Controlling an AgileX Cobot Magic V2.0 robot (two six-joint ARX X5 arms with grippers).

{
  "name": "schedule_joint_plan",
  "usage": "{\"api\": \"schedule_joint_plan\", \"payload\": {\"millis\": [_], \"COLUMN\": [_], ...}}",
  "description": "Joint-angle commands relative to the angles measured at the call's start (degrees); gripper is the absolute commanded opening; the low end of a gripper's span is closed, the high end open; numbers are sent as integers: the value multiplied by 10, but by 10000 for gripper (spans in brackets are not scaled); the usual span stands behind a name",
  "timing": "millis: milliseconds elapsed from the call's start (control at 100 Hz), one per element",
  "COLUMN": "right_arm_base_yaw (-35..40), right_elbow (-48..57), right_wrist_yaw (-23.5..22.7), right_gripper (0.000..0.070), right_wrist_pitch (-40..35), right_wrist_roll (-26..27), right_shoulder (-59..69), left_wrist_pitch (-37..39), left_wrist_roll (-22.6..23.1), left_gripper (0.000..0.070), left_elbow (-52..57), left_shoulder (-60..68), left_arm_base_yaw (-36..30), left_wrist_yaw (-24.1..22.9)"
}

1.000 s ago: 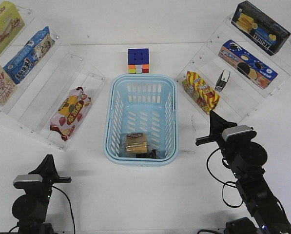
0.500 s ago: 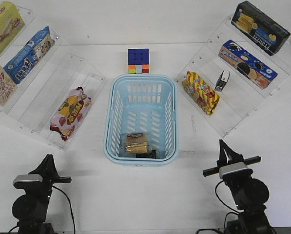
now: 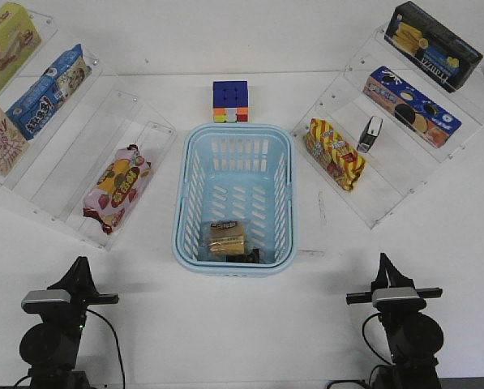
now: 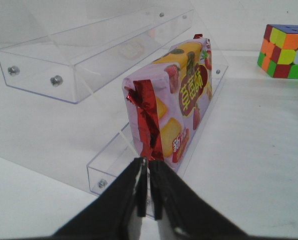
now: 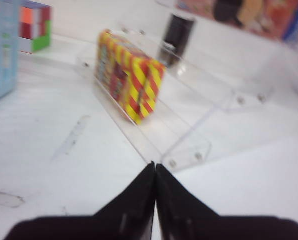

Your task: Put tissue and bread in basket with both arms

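Resting at the near end of the light-blue basket (image 3: 235, 198), mid-surface, the wrapped bread (image 3: 226, 238) lies beside a dark tissue (image 3: 252, 256) pack. Left end effector (image 4: 149, 192) and right end effector (image 5: 154, 172) sit pressed together, empty, near the surface's front corners.

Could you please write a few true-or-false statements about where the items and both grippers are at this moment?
1. The bread lies inside the basket. True.
2. The left gripper is shut on a snack bag. False: its fingers are closed on nothing, short of the pink snack bag.
3. The puzzle cube sits inside the basket. False: it stands on the table beyond the basket's far rim.
4. The right gripper is shut and empty. True.
5. A slim black item stands on the right-hand shelf. True.
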Motion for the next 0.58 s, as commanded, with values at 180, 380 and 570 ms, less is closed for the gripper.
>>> {"api": "schedule_joint_plan", "payload": {"millis": [180,380,570], "right_arm_base_yaw": [-3,-3,-3], "right_elbow": [-1,-1,-1], "right_wrist_yaw": [2,2,2], "right_gripper": [1,1,1], "right_wrist_pitch": [17,17,17], "right_wrist_roll": [38,38,38], "right_shoulder": [7,7,7], "left_wrist_pitch": [8,8,8], "left_wrist_roll": [7,7,7], "left_gripper": [1,1,1], "left_elbow": [-12,-12,-12], "left_shoulder": [-1,-1,-1], "left_arm_base_yaw": [0,0,0], "left_wrist_yaw": [1,1,1]}}
